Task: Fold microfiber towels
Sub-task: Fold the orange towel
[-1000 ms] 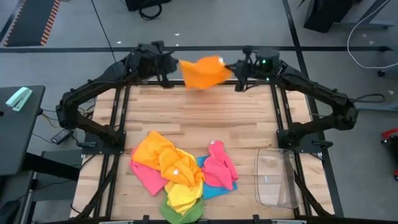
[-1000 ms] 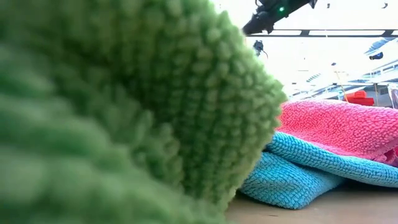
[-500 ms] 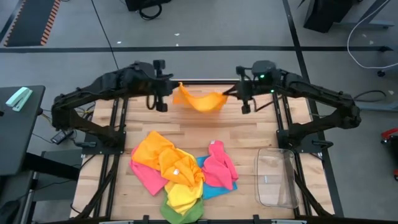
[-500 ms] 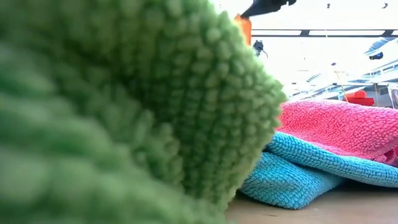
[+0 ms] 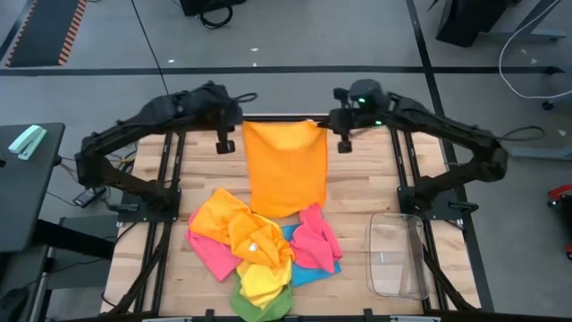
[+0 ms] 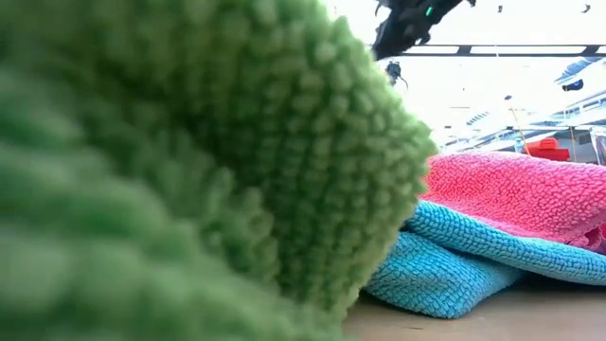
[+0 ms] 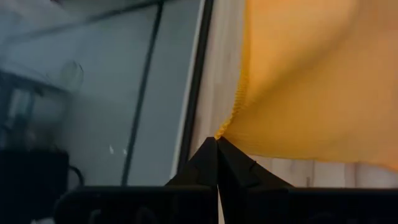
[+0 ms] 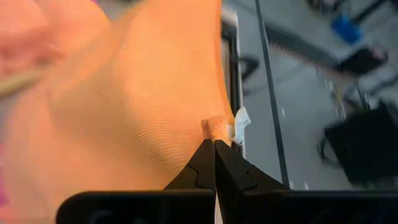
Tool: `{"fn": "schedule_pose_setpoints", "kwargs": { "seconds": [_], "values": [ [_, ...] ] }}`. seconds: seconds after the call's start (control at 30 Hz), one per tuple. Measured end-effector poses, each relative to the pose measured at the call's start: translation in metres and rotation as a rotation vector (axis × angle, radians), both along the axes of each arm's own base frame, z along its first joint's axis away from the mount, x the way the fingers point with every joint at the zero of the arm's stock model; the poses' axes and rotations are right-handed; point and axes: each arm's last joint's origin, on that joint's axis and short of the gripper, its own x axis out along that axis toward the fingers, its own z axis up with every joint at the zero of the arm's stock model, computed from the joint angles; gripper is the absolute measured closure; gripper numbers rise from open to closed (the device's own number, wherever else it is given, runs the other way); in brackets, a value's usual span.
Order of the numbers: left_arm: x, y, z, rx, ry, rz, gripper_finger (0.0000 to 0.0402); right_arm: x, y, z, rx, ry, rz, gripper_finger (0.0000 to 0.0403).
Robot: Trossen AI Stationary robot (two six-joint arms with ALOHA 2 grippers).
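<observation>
Claws at twelve o'clock, our left gripper [image 5: 227,143] and right gripper [image 5: 340,141], each pinch a corner of the orange towel [image 5: 286,174].

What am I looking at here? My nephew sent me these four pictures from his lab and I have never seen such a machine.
It is a robot with two dark arms at a wooden table, each ending in two fingers. One picture looks straight down from above, one looks level across the tabletop, and two come from cameras on the arms' wrists. The left gripper and the right gripper each pinch, fingers shut, one top corner of an orange towel, spread out between them. Nearer the front lies a heap of loose towels: orange, pink, yellow, blue, green. A clear plastic bin stands beside it. The low camera is mostly blocked by the green towel.
</observation>
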Motion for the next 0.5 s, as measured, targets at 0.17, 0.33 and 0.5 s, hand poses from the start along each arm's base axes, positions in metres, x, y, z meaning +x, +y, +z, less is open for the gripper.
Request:
{"fn": "schedule_pose_setpoints", "kwargs": {
  "seconds": [0.17,0.33,0.5],
  "values": [
    [0.001,0.02,-0.037,-0.019,0.069,0.076,0.0391,0.019,-0.035,-0.036,-0.007,0.102,-0.096,0.04],
    [-0.002,0.04,-0.049,0.054,0.061,0.135,0.0395,0.036,-0.064,-0.06,-0.053,0.107,-0.121,0.04],
    [-0.009,0.055,-0.056,0.053,0.051,0.181,0.0392,0.042,-0.08,-0.076,-0.063,0.125,-0.138,0.04]
  ]
}}
